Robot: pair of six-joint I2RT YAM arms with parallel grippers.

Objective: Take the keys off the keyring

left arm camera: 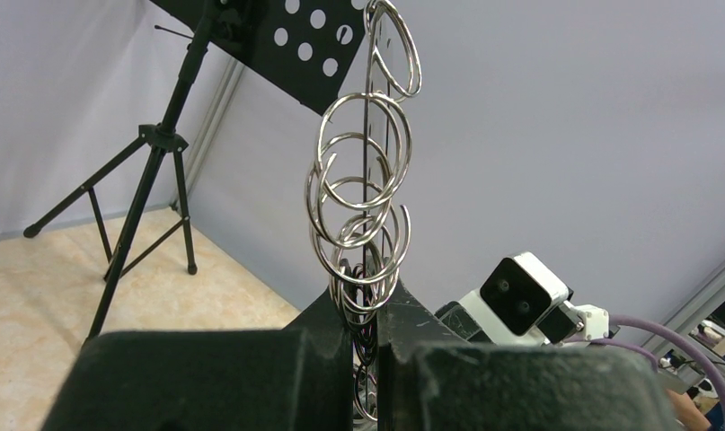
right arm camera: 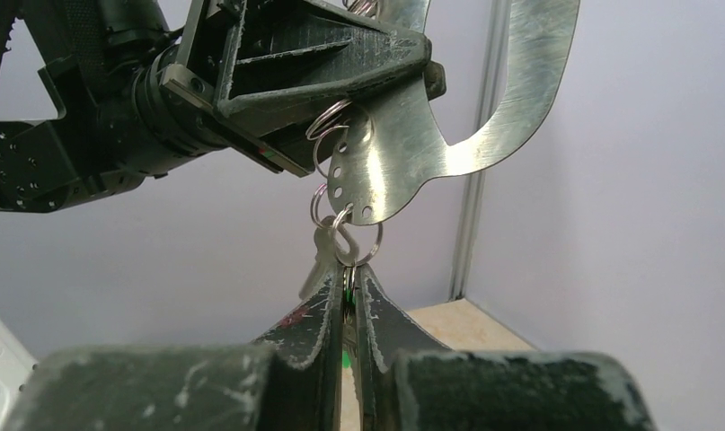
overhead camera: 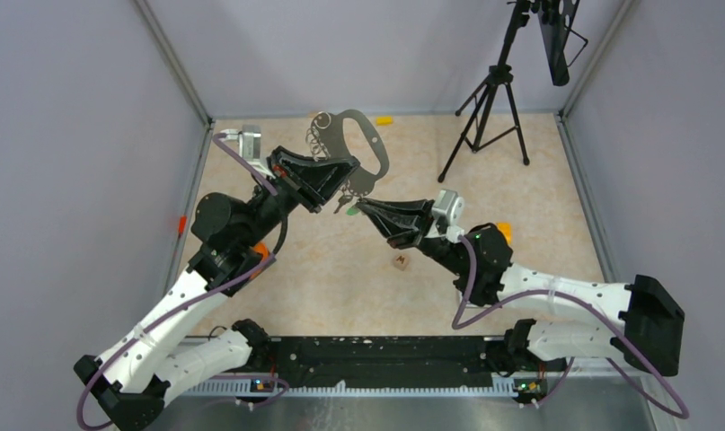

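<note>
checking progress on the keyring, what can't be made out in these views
Key count: in the right wrist view the right end effector covers all keys but one silvery one.
Top view: keys too small, tucked between the two end effectors.
Left wrist view: keyring edge-on, its lower part behind the left end effector.

The flat grey D-shaped metal keyring (overhead camera: 366, 135) has a row of small holes along one edge, with silvery split rings threaded through them. It is raised off the counter over its far part, clamped in the left hand (overhead camera: 339, 180). The small keys (right arm camera: 324, 256), one silvery and one green-headed, hang from its lowest ring, the green-headed one pinched by the right hand (right arm camera: 348, 289).
</note>
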